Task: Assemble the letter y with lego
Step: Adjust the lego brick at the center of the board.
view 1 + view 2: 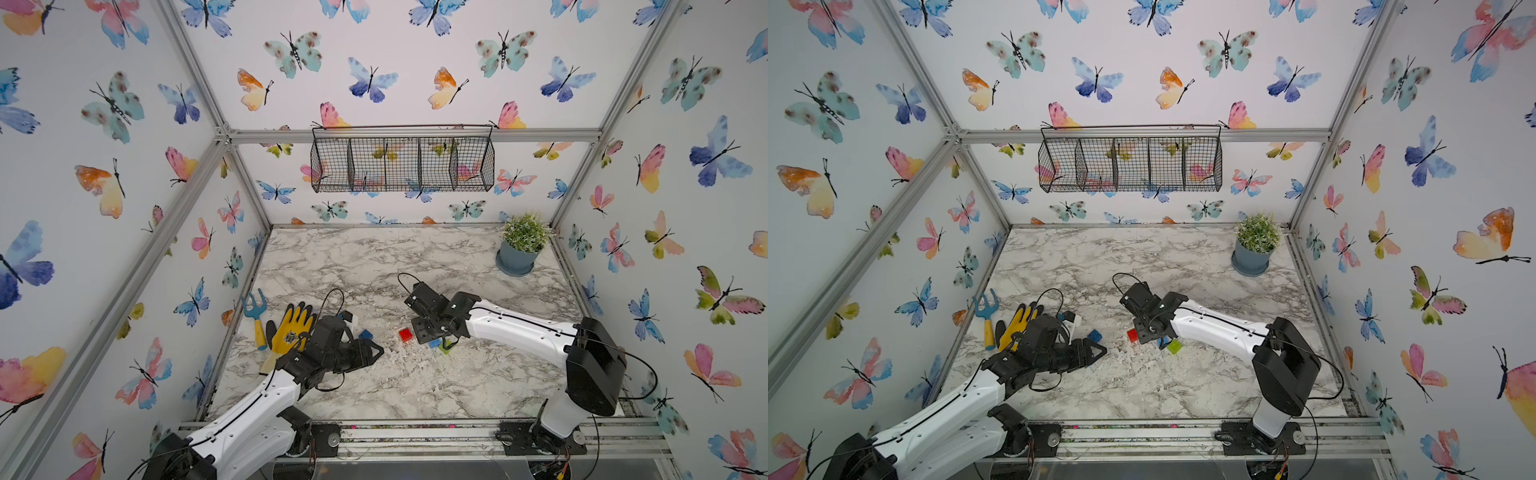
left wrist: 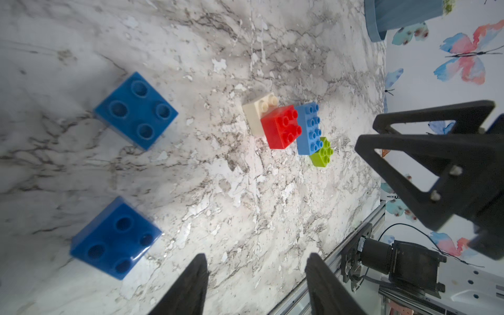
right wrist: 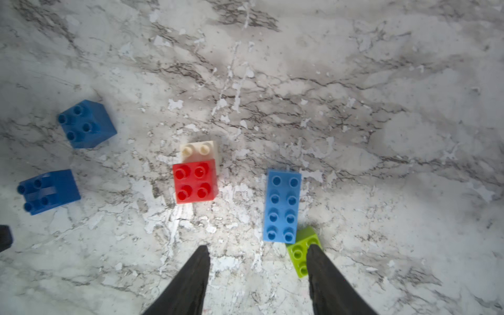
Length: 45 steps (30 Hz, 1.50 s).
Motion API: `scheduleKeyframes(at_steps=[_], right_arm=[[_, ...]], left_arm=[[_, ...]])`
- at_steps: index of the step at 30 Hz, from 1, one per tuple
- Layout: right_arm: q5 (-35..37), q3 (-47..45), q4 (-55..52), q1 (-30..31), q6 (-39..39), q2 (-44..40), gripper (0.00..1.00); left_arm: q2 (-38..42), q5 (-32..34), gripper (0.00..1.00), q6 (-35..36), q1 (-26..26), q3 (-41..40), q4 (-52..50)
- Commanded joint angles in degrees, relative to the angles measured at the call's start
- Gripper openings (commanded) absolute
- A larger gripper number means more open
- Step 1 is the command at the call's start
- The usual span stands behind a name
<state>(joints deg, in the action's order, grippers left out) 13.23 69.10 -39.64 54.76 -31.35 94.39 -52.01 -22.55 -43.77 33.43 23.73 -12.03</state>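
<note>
The lego lies scattered on the marble table [image 1: 415,386], not yet joined into the letter y. Near the middle of the tabletop the red brick [image 3: 195,181] sits on top of the cream brick [image 3: 200,149], covering part of it so that one row of cream studs shows. Well apart to the right of that pair, the long blue brick [image 3: 282,206] lies flat with one end overlapping the lime green brick [image 3: 301,252]. The two dark blue squares, one [image 2: 135,109] and the other [image 2: 116,237], rest separately on the left part of the table, each apart from the rest and from each other. The right gripper [image 3: 257,272] hovers over the table just beside the blue-and-green pair, its jaws parted with nothing between them; one finger [image 3: 324,275] passes in front of the green brick. In both top views the right arm reaches in low from the right and partly hides these bricks, with the red one [image 1: 405,335] showing beside it. The left gripper [image 2: 256,281] is also spread and empty, pointing toward the middle from the left. Behind the left arm lie a yellow glove [image 1: 291,328] and a blue-and-yellow toy fork [image 1: 257,311]. A potted plant [image 1: 521,245] stands in the far right corner, and a wire basket [image 1: 402,164] hangs on the far wall.
</note>
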Motion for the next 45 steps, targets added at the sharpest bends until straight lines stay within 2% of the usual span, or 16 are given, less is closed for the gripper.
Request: scheduleKeyframes(at_steps=[1, 6, 13, 19, 24, 30, 36, 42, 45], right_arm=[[-0.93, -4.13, 1.16, -1.87, -1.43, -2.51, 0.60], [-3.24, -7.96, 4.55, -3.82, 0.38, -3.55, 0.62], [-5.53, -6.03, 7.47, -5.21, 2.23, 2.75, 0.67], [-6.98, -4.86, 9.04, -5.65, 2.96, 7.25, 0.67], [-7.67, -4.37, 9.05, -5.72, 3.31, 8.46, 0.61], [-9.04, -5.69, 8.57, -5.72, 3.48, 8.25, 0.46], [-10.61, -7.65, 7.95, -5.72, 3.89, 6.31, 0.39], [-10.67, -9.31, 5.36, -5.63, 4.76, 3.99, 0.41], [-8.43, -10.00, 3.80, -5.63, 5.03, 3.52, 0.48]], left_arm=[[-2.15, 3.33, 0.58, -0.43, 3.35, 1.73, 1.91], [-5.42, 5.22, 0.58, -0.68, 6.50, 3.23, 2.75], [-6.27, 5.93, 0.58, -0.97, 7.48, 3.65, 2.99], [-5.04, 6.37, 0.58, -1.19, 7.44, 2.73, 2.62], [-5.20, 6.64, 0.58, -1.14, 7.44, 2.55, 2.67], [-6.41, 6.46, 0.58, -0.88, 7.44, 2.73, 3.30], [-7.56, 6.40, 0.58, -0.79, 7.48, 2.73, 4.02], [-8.37, 6.29, 0.58, -0.79, 7.44, 2.64, 4.69], [-9.02, 6.02, 0.58, -0.70, 7.45, 2.64, 5.23]])
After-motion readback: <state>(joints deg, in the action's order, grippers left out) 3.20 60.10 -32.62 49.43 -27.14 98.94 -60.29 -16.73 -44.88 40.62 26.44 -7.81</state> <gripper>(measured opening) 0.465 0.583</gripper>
